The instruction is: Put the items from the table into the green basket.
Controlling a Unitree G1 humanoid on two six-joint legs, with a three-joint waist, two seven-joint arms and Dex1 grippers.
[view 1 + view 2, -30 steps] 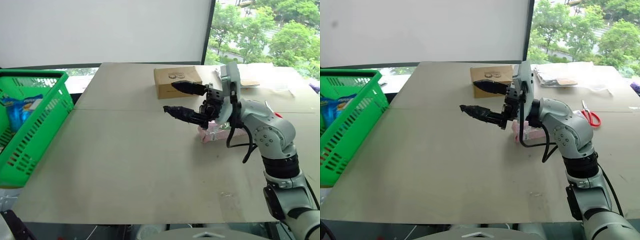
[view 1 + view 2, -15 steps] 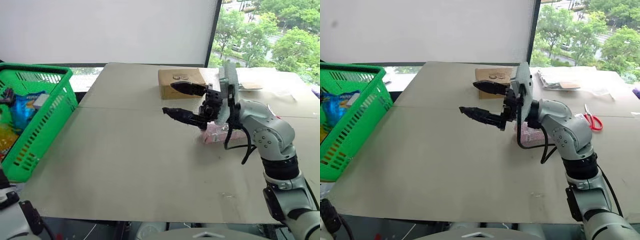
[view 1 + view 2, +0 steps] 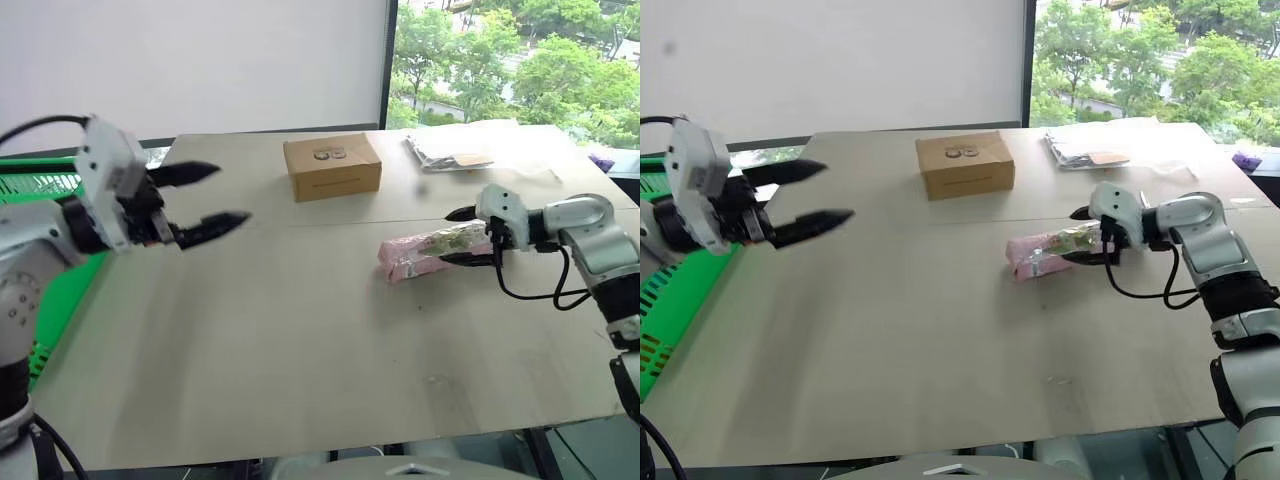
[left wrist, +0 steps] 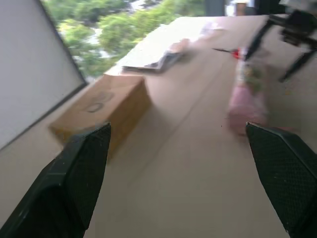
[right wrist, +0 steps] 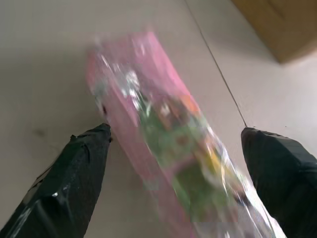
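Right end effector [image 3: 458, 236], fingers wide, straddles the near end of the pink packet [image 3: 425, 252] lying centre-right on the worktop [image 3: 300, 330], apparently lining up a grasp; left end effector [image 3: 210, 195] hangs wide, empty, upper left beside the green basket [image 3: 55, 300].

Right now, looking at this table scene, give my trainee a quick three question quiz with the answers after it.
1. True or false: the right gripper has its fingers spread either side of the pink packet.
2. What lies between the cardboard box and the right gripper: A the pink packet, B a mug, C a plate?
3. On which side of the table is the green basket?

Key: 1 true. 2 A. 3 The robot's left, by the open left gripper.
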